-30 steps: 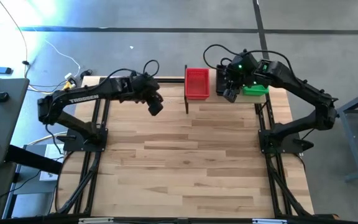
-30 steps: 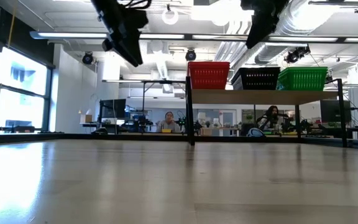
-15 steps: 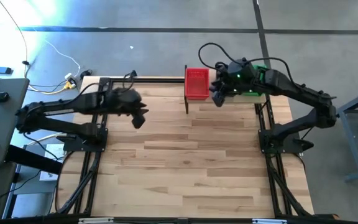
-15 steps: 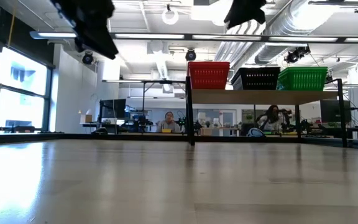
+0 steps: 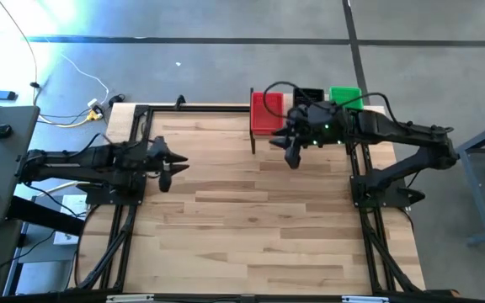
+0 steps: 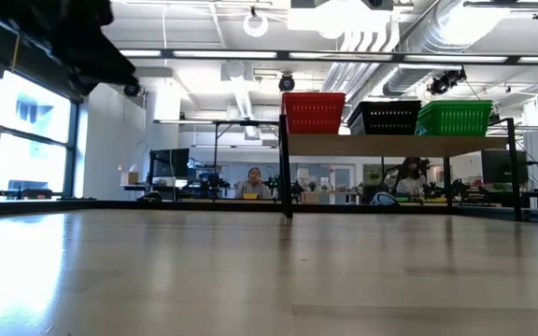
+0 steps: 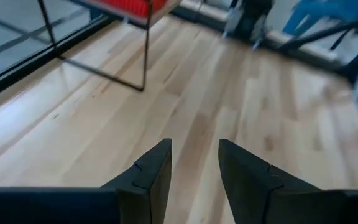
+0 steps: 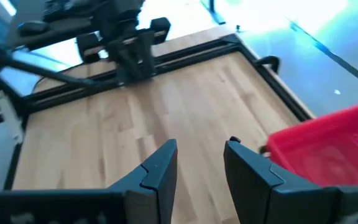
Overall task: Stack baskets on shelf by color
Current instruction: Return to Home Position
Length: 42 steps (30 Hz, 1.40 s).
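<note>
Both arms have backed off since a second ago; the left arm [image 5: 82,162] is folded low along its own side of the tabletop [image 5: 251,227], and the right gripper [image 5: 291,154] has come off the shelf [image 6: 395,145] and hangs just in front of it. We'd keep that retreat smooth and high until it's past the shelf's frame, the only thing near its path. The left gripper [image 7: 194,146] and the right one are both slightly parted and empty. The red stack [image 6: 314,112], black stack [image 6: 383,118] and green stack [image 6: 454,118] sit side by side on the shelf; people [image 6: 253,179] sit at desks far behind.
</note>
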Tool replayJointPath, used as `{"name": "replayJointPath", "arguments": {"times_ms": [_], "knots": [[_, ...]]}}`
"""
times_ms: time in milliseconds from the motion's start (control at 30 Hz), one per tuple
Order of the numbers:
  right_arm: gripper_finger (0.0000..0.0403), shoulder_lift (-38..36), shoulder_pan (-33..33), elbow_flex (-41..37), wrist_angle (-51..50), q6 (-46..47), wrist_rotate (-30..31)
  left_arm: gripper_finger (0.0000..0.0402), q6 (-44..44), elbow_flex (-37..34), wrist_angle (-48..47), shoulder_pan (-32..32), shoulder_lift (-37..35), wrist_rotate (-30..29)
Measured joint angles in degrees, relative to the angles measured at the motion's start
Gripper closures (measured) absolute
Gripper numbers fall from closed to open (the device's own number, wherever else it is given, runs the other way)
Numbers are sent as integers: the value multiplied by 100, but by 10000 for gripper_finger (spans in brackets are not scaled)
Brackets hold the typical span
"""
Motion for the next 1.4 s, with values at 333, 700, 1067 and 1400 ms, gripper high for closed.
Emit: {"name": "replayJointPath", "arguments": {"times_ms": [333, 700, 1067, 1400], "knots": [[284, -469, 343, 0, -371, 3, 829, 280, -9, -1077, 404, -434, -1839, -221], [284, -1823, 343, -1210, 437, 18, 1108, 280, 57, -2176, 1236, -464, -3019, -254], [284, -4290, 343, -3910, 1735, 319, 1040, 280, 14, -2411, 1540, -461, -2882, -276], [284, -6218, 343, -6047, 2745, 462, 980, 280, 259, -2411, 1548, -459, -2884, -398]]}}
